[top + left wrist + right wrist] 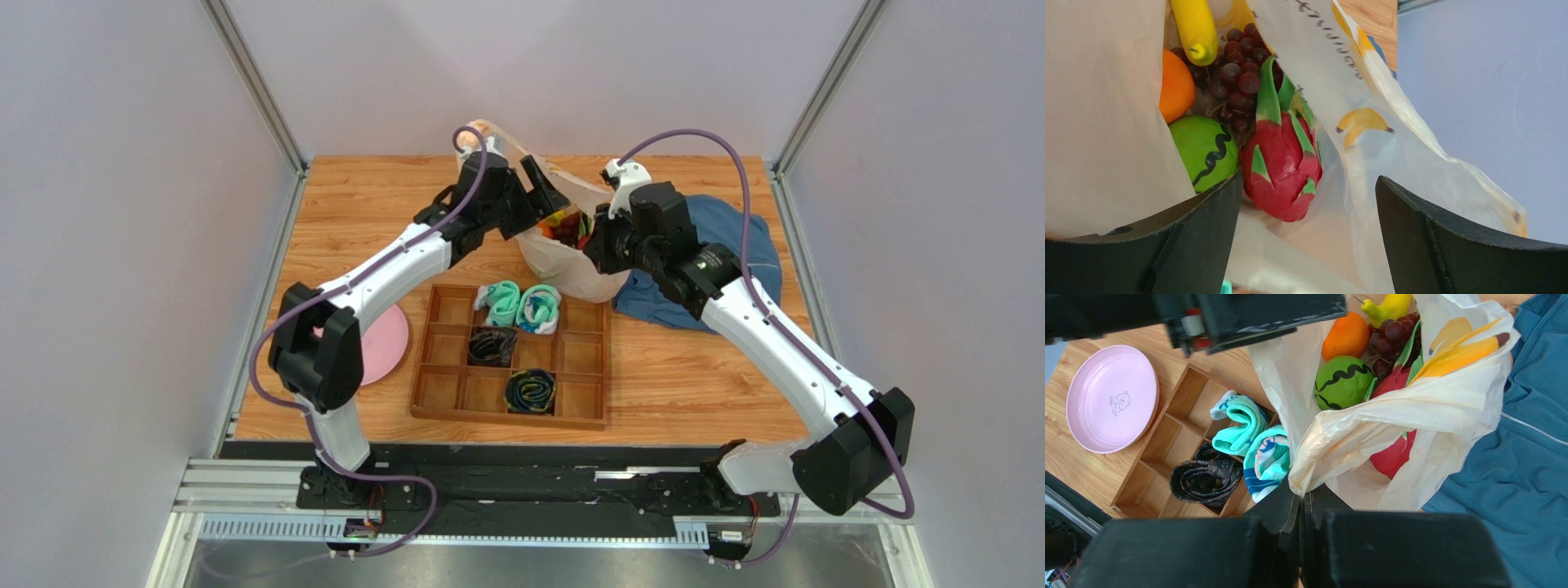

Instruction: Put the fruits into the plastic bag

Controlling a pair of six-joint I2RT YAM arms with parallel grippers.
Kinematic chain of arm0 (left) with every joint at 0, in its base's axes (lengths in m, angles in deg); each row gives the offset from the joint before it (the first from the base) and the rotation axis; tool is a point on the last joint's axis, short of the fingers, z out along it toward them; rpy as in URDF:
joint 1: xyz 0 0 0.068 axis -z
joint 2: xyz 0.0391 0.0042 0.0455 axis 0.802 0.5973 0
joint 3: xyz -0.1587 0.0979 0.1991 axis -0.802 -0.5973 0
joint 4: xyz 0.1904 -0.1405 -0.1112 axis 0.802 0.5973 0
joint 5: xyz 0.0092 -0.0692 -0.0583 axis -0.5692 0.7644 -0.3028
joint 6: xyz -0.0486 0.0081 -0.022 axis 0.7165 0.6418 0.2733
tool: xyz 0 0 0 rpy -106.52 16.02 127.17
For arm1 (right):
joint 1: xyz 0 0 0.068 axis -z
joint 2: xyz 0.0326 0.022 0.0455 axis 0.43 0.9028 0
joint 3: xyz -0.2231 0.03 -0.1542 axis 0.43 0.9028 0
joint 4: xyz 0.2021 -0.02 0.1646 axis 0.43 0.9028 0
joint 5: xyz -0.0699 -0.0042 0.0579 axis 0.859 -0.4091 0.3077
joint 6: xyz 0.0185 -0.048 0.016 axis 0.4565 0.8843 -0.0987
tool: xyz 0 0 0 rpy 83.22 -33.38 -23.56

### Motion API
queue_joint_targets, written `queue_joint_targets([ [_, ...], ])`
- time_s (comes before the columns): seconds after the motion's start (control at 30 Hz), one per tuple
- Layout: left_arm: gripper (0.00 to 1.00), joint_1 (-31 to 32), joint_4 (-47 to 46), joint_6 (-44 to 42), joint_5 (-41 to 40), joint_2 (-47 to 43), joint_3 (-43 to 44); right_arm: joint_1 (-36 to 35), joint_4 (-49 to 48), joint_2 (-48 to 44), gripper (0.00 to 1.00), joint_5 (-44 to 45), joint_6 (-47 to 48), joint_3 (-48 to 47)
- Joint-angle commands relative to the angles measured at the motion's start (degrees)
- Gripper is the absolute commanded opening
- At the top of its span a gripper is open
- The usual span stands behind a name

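Observation:
The plastic bag (577, 276) stands open at the back middle of the table. In the left wrist view the bag (1106, 122) holds a banana (1195, 27), grapes (1235, 79), an orange (1175, 86), a striped melon (1204, 150) and a dragon fruit (1281, 165). No lemon shows. My left gripper (1309, 180) is open and empty at the bag's mouth (540, 184), just above the dragon fruit. My right gripper (1301, 493) is shut on the bag's near rim (1425, 410) and holds it up (597, 251).
A wooden compartment tray (577, 355) lies in front of the bag with teal rolled socks (501, 300) and dark rolled socks (491, 347). A pink plate (380, 343) lies to its left. A blue garment (736, 245) lies under and right of the bag.

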Motion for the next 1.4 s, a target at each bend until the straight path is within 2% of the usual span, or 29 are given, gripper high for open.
queue_joint_targets([
  [0.0,0.87,0.0,-6.6,-11.8,1.5,-11.2,-3.6,-0.3,-1.5,-1.3,0.04,0.7,0.2,-1.1],
  [0.1,0.87,-0.2,-6.2,-20.7,4.7,-14.4,-4.2,-0.3,-1.9,-1.2,0.04,0.4,0.0,-0.8],
  [0.3,0.87,-4.2,-5.3,-27.1,12.6,-18.9,-5.3,-0.3,-1.9,-1.0,0.04,0.1,-0.2,-0.8],
  [0.4,0.86,-6.5,-0.8,-33.2,6.9,-21.7,-4.5,-0.2,-1.8,-1.1,0.04,0.5,-0.1,-0.8],
  [0.43,0.85,-7.2,2.8,-35.2,1.5,-22.1,-3.9,-0.2,-1.7,-1.1,0.05,0.6,-0.2,-0.7],
  [0.6,0.81,-7.9,14.0,-46.6,-13.9,-20.2,2.8,-0.2,-1.4,-0.4,0.05,0.7,-0.2,-1.2],
  [0.7,0.81,-10.3,18.4,-45.9,-13.4,-17.6,4.3,-0.3,-1.2,0.1,0.04,0.6,-0.2,-1.8],
  [0.8,0.81,-13.1,17.7,-43.2,-9.8,-16.1,3.1,-0.2,-1.0,0.4,0.05,0.5,-0.3,-2.1],
  [1.13,0.81,-16.2,9.4,-39.5,2.1,-8.5,4.1,-0.1,0.9,1.6,0.05,1.4,-0.3,-3.7],
  [1.37,0.80,-17.0,2.6,-37.1,6.4,-7.4,2.2,-0.2,2.5,3.2,0.05,1.4,0.0,-5.5],
])
